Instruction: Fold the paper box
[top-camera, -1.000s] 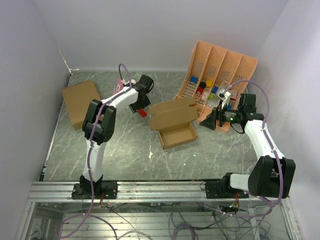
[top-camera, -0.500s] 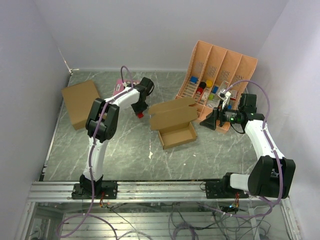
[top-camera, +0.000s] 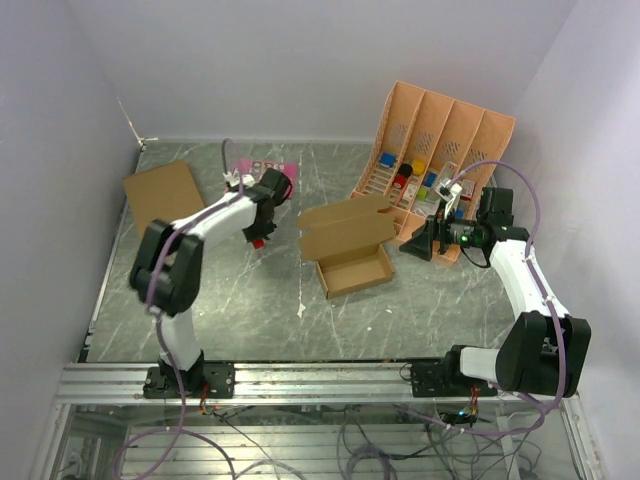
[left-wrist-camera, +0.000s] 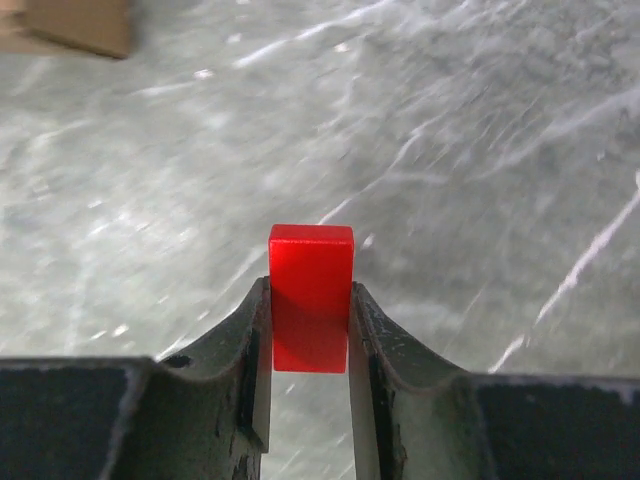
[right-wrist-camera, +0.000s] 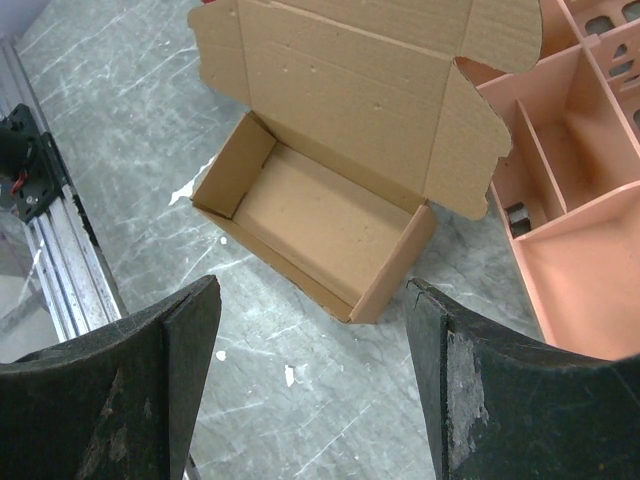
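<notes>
A: Surface and room?

B: Grey-green marbled table, with pale lilac walls on three sides. An aluminium rail runs along the near edge.

A: Where is the paper box?

B: The paper box sits mid-table as an open carton with its lid standing up behind the tray. A peach compartment rack holding small coloured items is just to its right. A larger flat brown cardboard box lies well apart at far left. There is something pink at the far edge, possibly a sheet, but it is too small to tell.

A: Left arm?

B: From overhead the left gripper points down at the table, left of the carton and apart from it, with a speck of red at its tip. The wrist view settles it: the two fingers pinch a red block by its sides, above bare marble.

A: Right arm?

B: The right gripper hangs between carton and rack. Its wrist view shows the fingers spread wide, gripping nothing. The carton lies below them with its plain brown floor and rounded lid tabs showing, which the overhead view leaves unclear.
</notes>
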